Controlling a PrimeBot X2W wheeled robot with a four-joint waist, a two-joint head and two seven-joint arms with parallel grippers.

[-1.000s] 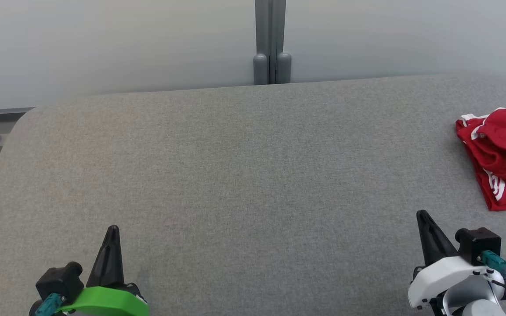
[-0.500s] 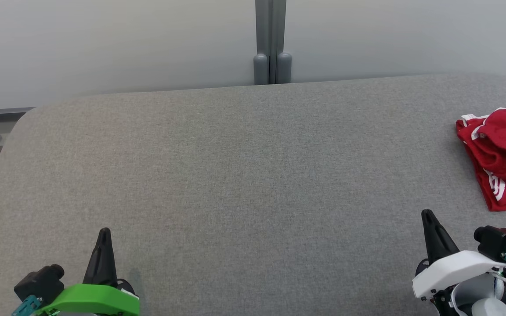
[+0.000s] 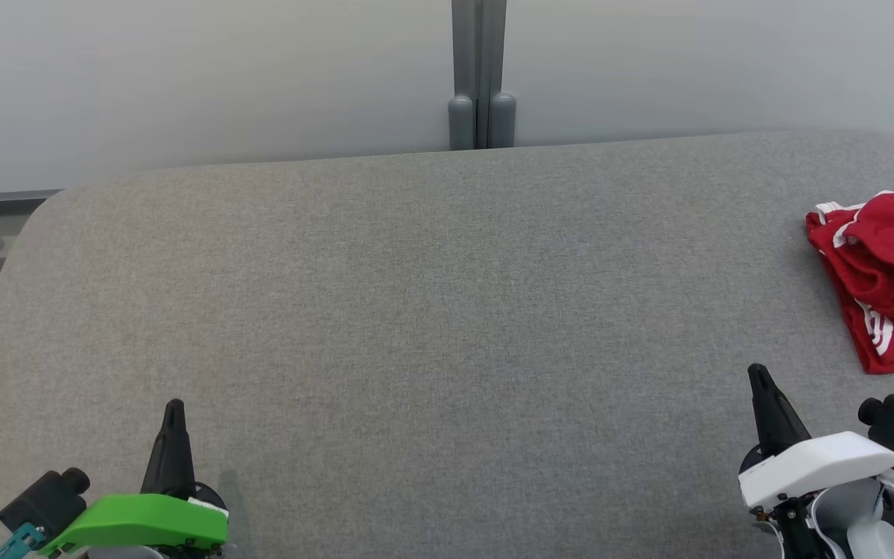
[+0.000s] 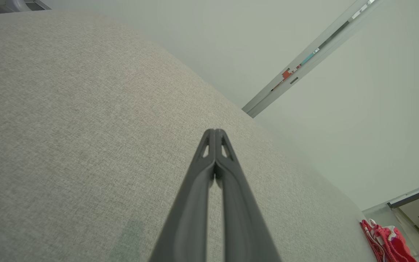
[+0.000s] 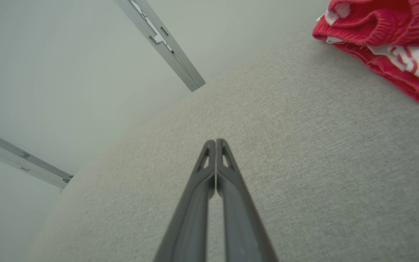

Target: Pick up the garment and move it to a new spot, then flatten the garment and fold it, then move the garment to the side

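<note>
Easing outward with left gripper (image 3: 174,407) and right gripper (image 3: 758,371) clenched empty, leaving folded red white-striped fabric garment (image 3: 891,289) far right on grey felt table (image 3: 431,310), likely finished

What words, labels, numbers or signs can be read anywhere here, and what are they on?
No text can be read anywhere.
Red garment: a white mark beside its white stripes, too blurred to tell whether it is lettering.
Grey partition post: a small orange tag, too small to read.
Grey padded table: no writing.
</note>
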